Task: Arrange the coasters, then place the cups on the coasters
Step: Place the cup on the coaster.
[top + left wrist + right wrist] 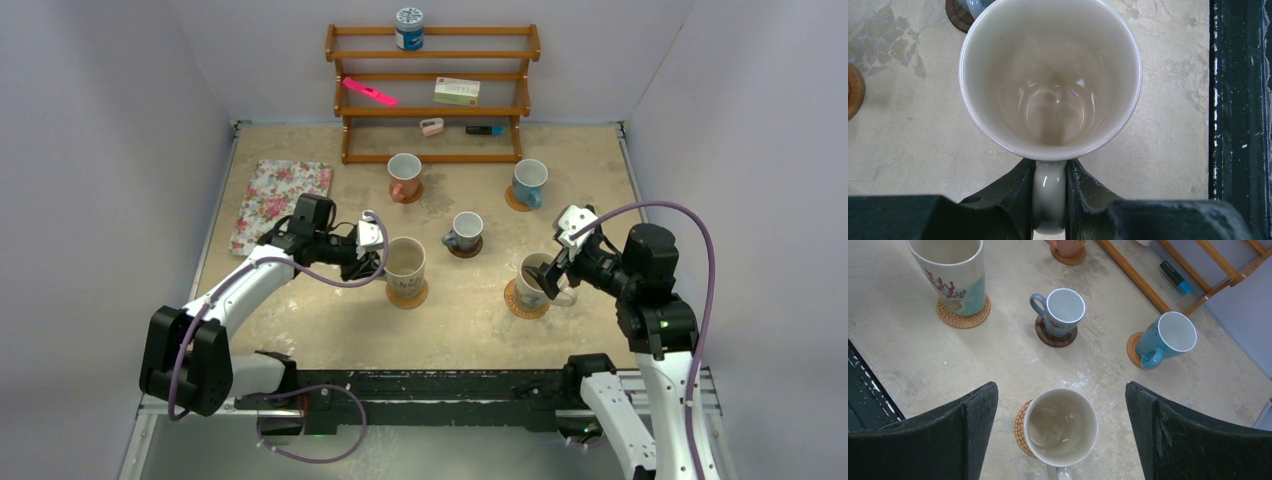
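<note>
Now the left hand (1049,176) is clamped on the handle (1049,202) of a cream mug (1050,75), which appears to stand upright on a woven coaster (408,296) left of centre toward the near edge of the bench (470,325). To finish well, I would open that hand fully and draw straight back along the handle's line, lest the mug be dragged off its disc. The right hand (1060,387) hangs wide open, holding nothing, above the other cream mug (1060,426), which sits on a second coaster (1020,427) nearer the right edge.

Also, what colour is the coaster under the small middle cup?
The coaster is dark brown, clearest in the right wrist view.
</note>
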Motion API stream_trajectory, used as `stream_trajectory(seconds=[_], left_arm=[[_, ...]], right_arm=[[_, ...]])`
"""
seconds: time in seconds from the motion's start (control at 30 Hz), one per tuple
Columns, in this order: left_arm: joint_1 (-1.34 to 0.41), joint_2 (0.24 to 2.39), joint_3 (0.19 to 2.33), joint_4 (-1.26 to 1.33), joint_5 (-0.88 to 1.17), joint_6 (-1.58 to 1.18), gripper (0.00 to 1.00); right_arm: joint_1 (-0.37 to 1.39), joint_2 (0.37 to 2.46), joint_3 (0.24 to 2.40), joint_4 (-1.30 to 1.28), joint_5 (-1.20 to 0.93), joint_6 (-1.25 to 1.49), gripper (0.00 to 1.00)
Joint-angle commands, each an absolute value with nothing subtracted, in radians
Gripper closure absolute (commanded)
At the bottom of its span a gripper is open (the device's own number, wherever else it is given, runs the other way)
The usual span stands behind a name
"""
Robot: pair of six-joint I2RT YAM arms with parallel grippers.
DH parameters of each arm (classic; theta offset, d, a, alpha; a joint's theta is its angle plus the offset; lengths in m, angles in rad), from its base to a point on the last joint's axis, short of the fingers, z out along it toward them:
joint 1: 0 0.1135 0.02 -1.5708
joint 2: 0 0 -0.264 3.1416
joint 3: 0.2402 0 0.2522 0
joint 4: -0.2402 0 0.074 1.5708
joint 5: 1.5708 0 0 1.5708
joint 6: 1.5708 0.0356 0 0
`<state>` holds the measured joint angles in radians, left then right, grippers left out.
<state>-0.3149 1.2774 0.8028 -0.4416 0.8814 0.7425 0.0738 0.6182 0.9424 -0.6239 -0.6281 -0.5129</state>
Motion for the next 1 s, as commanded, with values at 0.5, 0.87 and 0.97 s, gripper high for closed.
stream_trajectory(seconds=[0.5,0.87,0.97], left_arm=[[-0.341,1.271,0.812,-0.329,0.94,0.731,1.0],[-0.345,1.277,0.808,-0.332,0.932,0.732,1.0],[-0.347,1.278,0.809,-0.337,0.933,0.736,1.0]], right_arm=[[0.077,0.603,0.939,-0.623,-0.667,-0.527,0.01],[0.077,0.604,0.94,-0.625,-0.67,-0.529,0.01],[0.077,0.603,0.94,-0.624,-0.671,-0.529,0.01]])
